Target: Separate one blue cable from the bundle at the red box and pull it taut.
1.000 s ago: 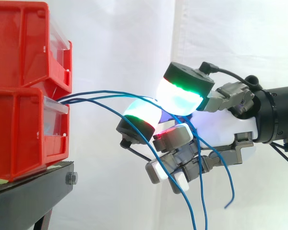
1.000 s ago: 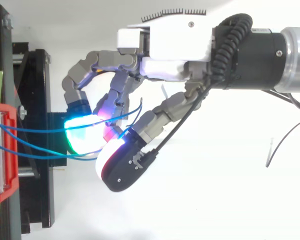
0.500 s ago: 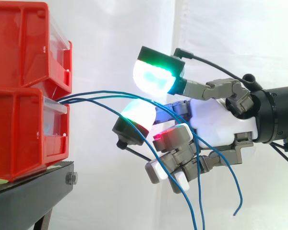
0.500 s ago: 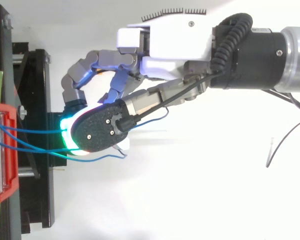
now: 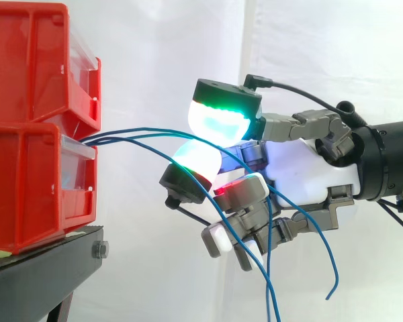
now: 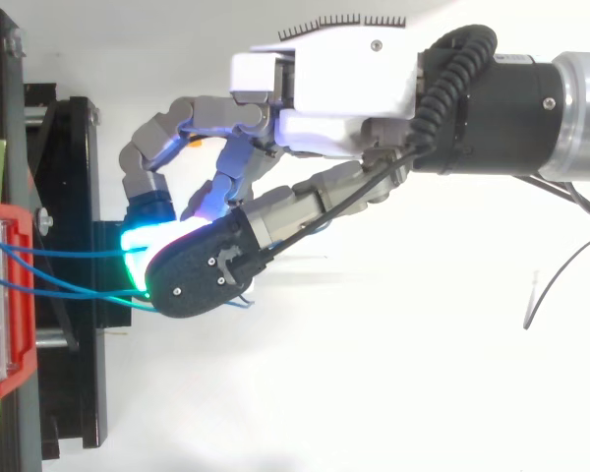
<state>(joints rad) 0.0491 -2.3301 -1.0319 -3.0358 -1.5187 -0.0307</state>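
Red plastic stacked bins [image 5: 33,168] sit left on a black metal stand [image 5: 47,268]. I see thin blue cables [image 5: 121,136] leaving the lower bin toward the robot hand [image 5: 305,171]. Its green-glowing fingertips [image 5: 218,119] are pinched on the upper blue cable [image 5: 162,130], and the others droop below.

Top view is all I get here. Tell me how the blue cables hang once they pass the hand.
Observer: In the side view the blue cables pass the hand and droop below it, slack, with loose ends dangling.
Operator: Give me the pinch.
Observer: Two upper strands run in between the stacked glowing pads, which are pressed together on them. A third strand dips across the front of the lower pad.
Operator: Now the bin end.
Observer: They leave the front of the lower red bin, just under the upper red bin.
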